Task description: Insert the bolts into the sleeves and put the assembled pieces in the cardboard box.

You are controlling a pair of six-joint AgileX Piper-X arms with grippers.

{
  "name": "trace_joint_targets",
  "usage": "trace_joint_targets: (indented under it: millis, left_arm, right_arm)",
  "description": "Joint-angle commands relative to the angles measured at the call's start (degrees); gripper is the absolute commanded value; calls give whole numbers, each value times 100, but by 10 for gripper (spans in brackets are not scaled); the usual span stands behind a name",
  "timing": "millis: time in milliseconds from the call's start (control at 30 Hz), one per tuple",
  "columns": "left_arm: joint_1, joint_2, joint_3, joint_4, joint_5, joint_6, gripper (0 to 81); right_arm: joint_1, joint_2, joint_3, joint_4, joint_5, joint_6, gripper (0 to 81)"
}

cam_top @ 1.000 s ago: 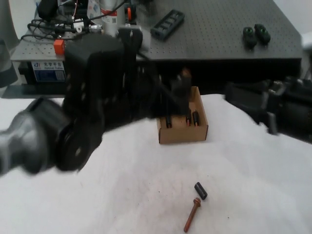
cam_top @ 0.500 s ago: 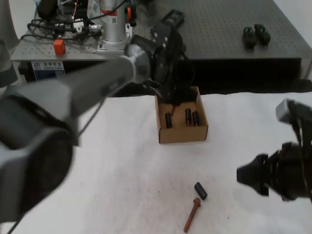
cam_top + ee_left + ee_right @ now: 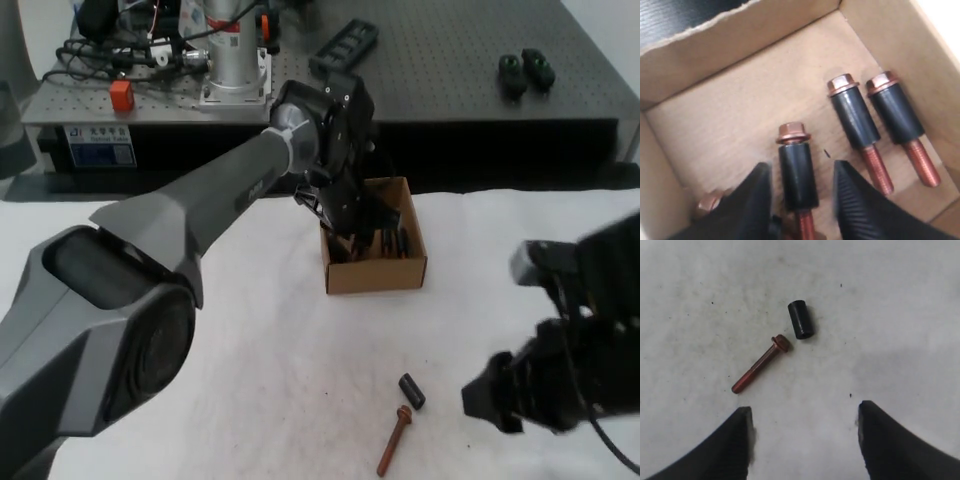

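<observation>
An assembled piece, bolt through black sleeve, lies on the floor of the cardboard box, between the left fingers, which stand apart, gripping nothing. Two more assembled pieces lie just beyond one finger. On the bench, a loose bolt and loose sleeve lie ahead of the right fingers, also spread and empty. Bolt head and sleeve nearly touch, so closing on either could nudge the other and roll it away; lifting the left fingers askew might drag the piece between them.
</observation>
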Motion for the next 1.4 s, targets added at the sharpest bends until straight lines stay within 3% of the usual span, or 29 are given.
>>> trace_joint_targets:
  millis: [0,200,367,567,700,833,1033,1167,1367]
  left_arm:
    - [43,-457,-78,413,-150,51,296]
    - [135,-1271,-70,1848,-924,204,169]
    - [88,-1812,396,2118,-931,320,168]
    - [77,-2845,2266,1509,-913,144,168]
    - [67,-3613,3425,868,-496,-19,168]
    - [27,-4103,4340,320,488,-63,168]
    - [-247,-4187,5044,182,640,47,168]
    - [-446,-4187,5311,-12,640,46,168]
    - [-821,-4187,5345,-408,748,331,183]
  right_arm:
    - [3,-74,24,-31,-18,-68,450]
    - [281,1640,-1129,309,370,-664,401]
    - [402,2718,-2044,682,498,-950,398]
    - [406,3264,-2491,1150,774,-1122,398]
    - [469,3263,-2446,1104,774,-1207,398]
    - [521,3263,-2432,1010,745,-1230,398]
    - [581,3442,-2432,1007,913,-1337,392]
    - [598,3487,-2432,957,1079,-1337,293]
    - [598,3487,-2432,839,1196,-1419,6]
